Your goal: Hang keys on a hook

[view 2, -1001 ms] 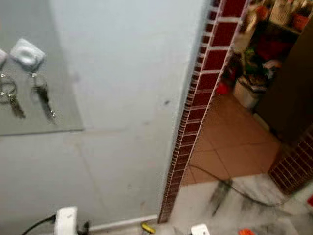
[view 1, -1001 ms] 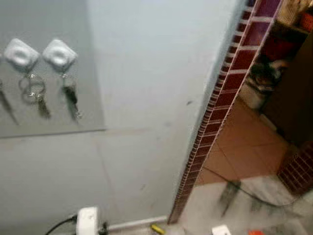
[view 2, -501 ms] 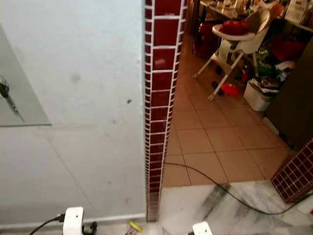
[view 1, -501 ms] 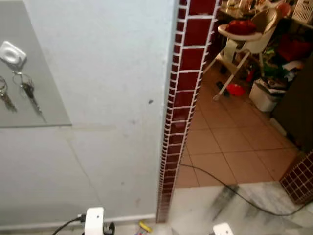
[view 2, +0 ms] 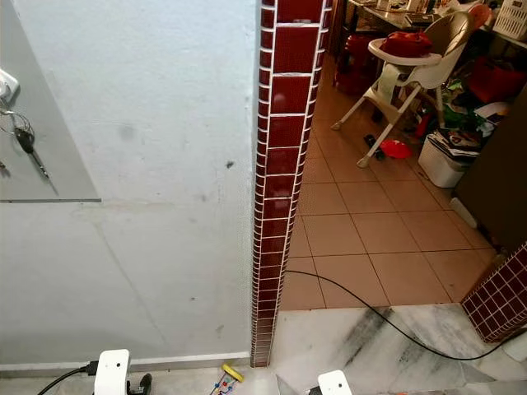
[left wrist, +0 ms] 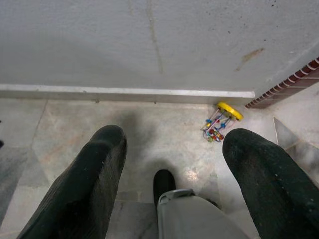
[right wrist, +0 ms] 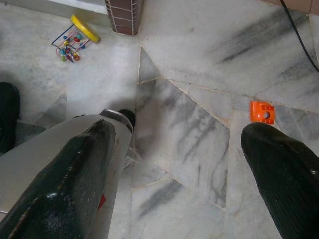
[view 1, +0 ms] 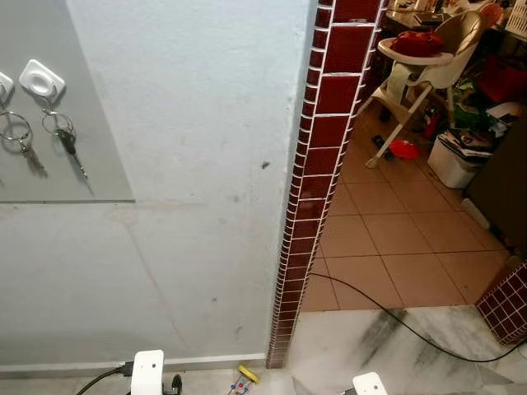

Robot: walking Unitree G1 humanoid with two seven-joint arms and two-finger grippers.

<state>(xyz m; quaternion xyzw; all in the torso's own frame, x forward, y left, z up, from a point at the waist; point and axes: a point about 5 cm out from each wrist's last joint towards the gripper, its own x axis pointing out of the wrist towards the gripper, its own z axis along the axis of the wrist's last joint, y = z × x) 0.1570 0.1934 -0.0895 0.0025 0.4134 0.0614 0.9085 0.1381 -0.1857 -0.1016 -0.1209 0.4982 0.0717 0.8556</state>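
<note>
While I look down at the wall:
Keys (view 1: 67,141): I see them hanging from a white hook (view 1: 41,78), at ten o'clock.
Left gripper (left wrist: 174,164): fingers apart, over floor.
Right gripper (right wrist: 184,169): fingers apart, holding nothing.

Keys (view 1: 64,141) on hook (view 1: 41,79) — left of pillar (view 1: 317,173)

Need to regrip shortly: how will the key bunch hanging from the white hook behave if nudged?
The keys dangle from a ring below the white hook, so they would probably swing and jingle loosely. Being small metal pieces, they are likely stiff singly, floppy together.
</note>
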